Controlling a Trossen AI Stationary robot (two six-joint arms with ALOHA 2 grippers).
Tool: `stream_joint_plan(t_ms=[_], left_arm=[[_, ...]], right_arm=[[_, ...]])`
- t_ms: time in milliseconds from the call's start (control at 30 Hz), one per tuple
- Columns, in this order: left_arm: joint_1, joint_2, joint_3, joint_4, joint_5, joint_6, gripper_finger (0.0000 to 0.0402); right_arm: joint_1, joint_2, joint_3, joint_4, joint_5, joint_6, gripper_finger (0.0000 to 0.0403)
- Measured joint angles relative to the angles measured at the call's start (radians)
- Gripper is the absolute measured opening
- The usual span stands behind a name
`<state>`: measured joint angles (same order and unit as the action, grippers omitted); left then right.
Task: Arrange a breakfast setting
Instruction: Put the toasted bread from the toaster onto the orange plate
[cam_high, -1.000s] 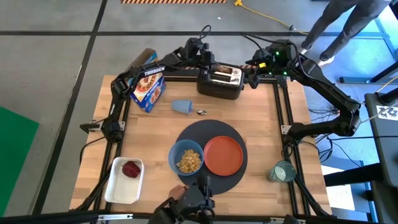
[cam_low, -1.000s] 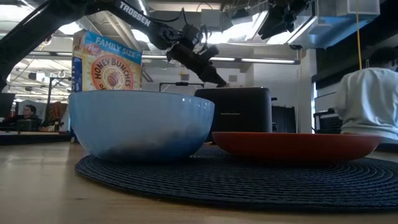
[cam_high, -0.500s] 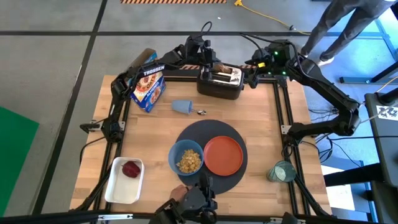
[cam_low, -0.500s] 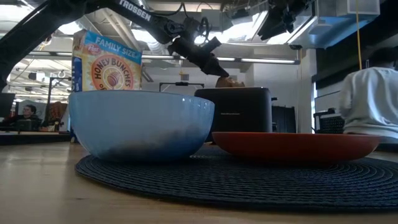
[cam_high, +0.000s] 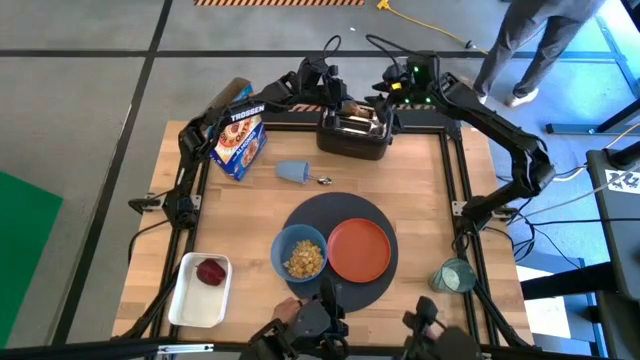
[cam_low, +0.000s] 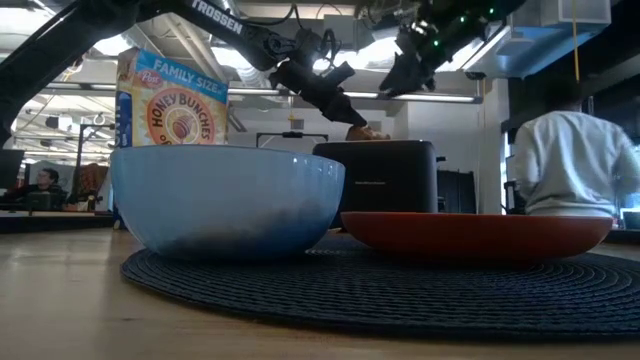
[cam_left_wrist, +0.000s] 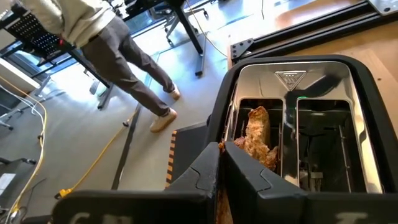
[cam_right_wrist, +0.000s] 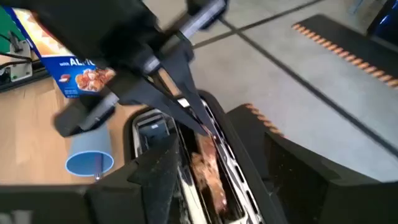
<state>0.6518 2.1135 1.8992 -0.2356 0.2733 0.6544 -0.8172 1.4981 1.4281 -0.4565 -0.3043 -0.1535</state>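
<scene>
Toast slice (cam_left_wrist: 256, 134) pinched by left hand (cam_left_wrist: 219, 163) over toaster (cam_left_wrist: 323, 99).

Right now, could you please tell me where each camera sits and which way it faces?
High view: overhead, straight down on the table; both arms show.
Low view: at tabletop height, level across blue bowl and orange plate; arms enter from above.
Left wrist view: behind the left gripper, shut on the toast slice.
Right wrist view: over the right gripper, fingers apart.
All four share the black toaster.
</scene>
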Motion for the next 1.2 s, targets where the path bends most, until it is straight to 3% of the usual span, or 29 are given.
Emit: stream_joint_plan(t_ms=[133,433,700,1200], left_arm=[[0.0,-0.001,0.0,0.0,-0.002,0.001,0.0015],[0.0,-0.001,0.0,0.001,-0.003,0.003,0.0015],[0.0,-0.001,0.0,0.001,-0.003,0.003,0.0015],[0.0,-0.001,0.0,0.001,-0.005,0.002,0.0015]], right_arm=[[-0.03,0.043,0.0,-0.012,-0.07,0.0,0.024],[-0.027,0.115,0.0,0.043,-0.108,-0.012,0.0224],[-0.027,0.165,0.0,0.076,-0.152,-0.035,0.0237],[0.003,0.243,-0.001,0.127,-0.135,-0.065,0.0211]])
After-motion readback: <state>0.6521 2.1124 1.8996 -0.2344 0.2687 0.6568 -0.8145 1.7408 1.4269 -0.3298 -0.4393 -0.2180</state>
